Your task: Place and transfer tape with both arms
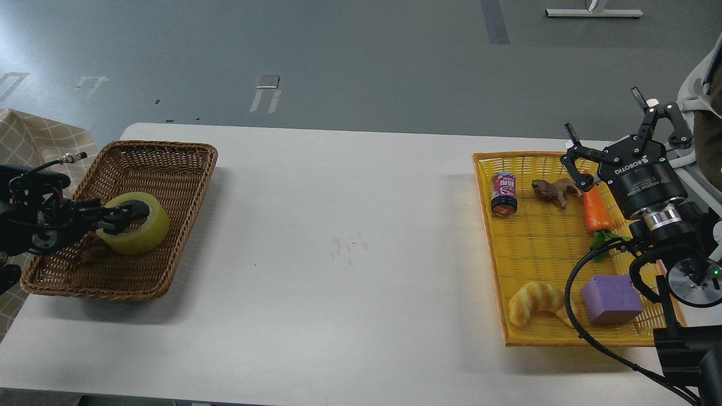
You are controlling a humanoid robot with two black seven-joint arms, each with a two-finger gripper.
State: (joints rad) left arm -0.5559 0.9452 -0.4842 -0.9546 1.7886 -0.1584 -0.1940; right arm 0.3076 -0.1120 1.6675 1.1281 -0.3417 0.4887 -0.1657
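Note:
The tape, a yellow translucent roll, is in the brown wicker basket at the table's left. My left gripper comes in from the left, and its fingers close on the roll's near wall, one tip inside the core. I cannot tell whether the roll rests on the basket floor or hangs just above it. My right gripper is open and empty. It points up and away over the far right corner of the yellow tray.
The yellow tray holds a small can, a brown toy animal, a carrot, a croissant and a purple block. A black cable crosses its near right part. A checked cloth lies at far left.

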